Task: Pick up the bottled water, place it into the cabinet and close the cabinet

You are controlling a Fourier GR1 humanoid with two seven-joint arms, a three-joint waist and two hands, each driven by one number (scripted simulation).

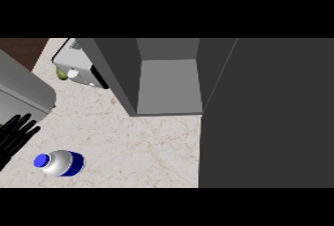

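The left hand (16, 134) rests open, holding nothing, at nine o'clock; the bottled water (60, 163) stands at seven o'clock, and the cabinet (169, 84) is open.

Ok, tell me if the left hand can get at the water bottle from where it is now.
Probably yes. The left hand is open at the view's left edge, just above the water bottle, with only bare counter between them.

A: What sort of place is this?
B: A kitchen. The desk (143, 141) is pale marbled stone, a dark grey cabinet (169, 75) stands open on it, and a white appliance (79, 64) sits at the back.
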